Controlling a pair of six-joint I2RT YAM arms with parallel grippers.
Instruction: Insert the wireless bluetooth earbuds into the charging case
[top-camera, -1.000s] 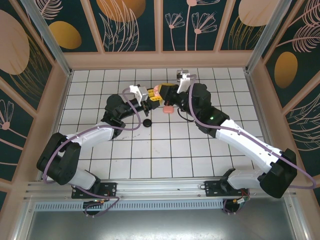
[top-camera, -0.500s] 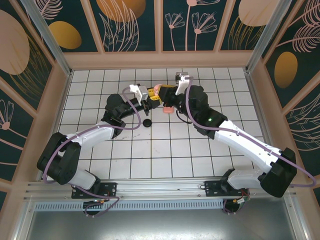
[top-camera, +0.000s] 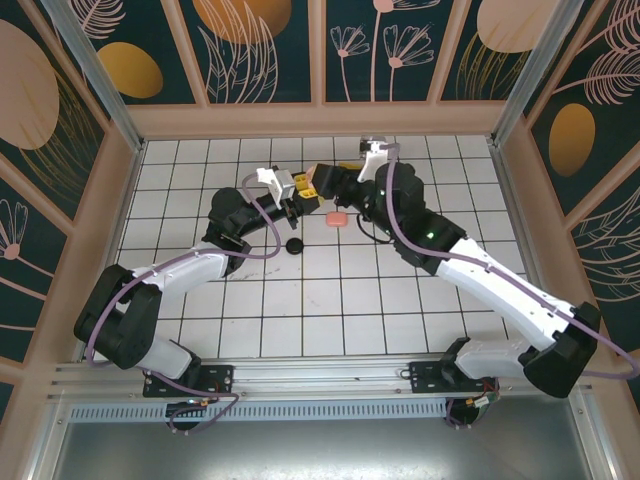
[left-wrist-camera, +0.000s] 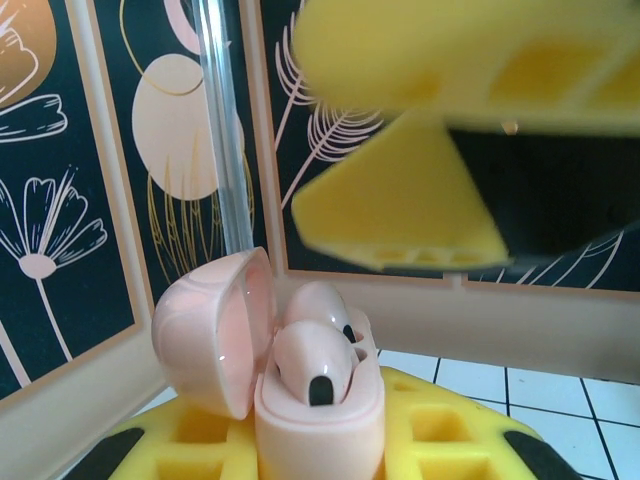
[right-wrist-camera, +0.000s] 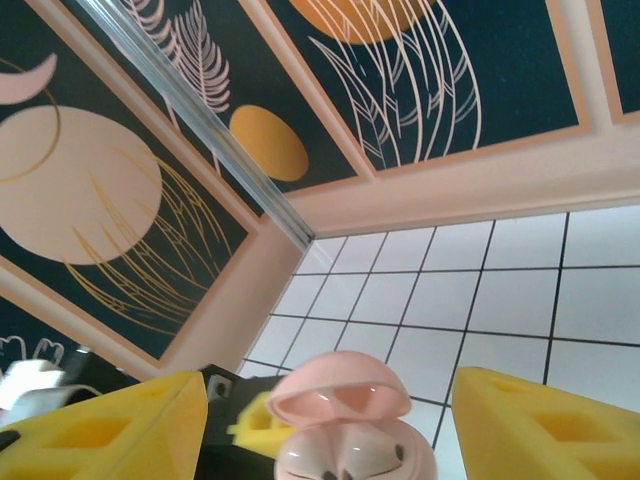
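Observation:
My left gripper (left-wrist-camera: 320, 455) is shut on a pale pink charging case (left-wrist-camera: 320, 425), its yellow pads (left-wrist-camera: 195, 445) pressing on both sides. The case lid (left-wrist-camera: 215, 340) is hinged open to the left. Two pink earbuds (left-wrist-camera: 315, 360) sit side by side in the case wells, dark tips facing me. In the right wrist view the same case (right-wrist-camera: 355, 455) shows from above with its lid (right-wrist-camera: 340, 385) raised. My right gripper (right-wrist-camera: 325, 430) stands open, its yellow fingers (right-wrist-camera: 100, 430) wide of the case on either side. From above, both grippers meet near the far middle (top-camera: 308, 186).
Another pink case (top-camera: 336, 218) lies on the white tiled floor just on the near side of the grippers. A small black object (top-camera: 293, 246) rests on the tiles nearer the arms. Patterned walls (top-camera: 320, 110) close in the far side.
The right gripper has opened its jaws and drawn slightly back from the case. The left gripper still holds the case in the same place.

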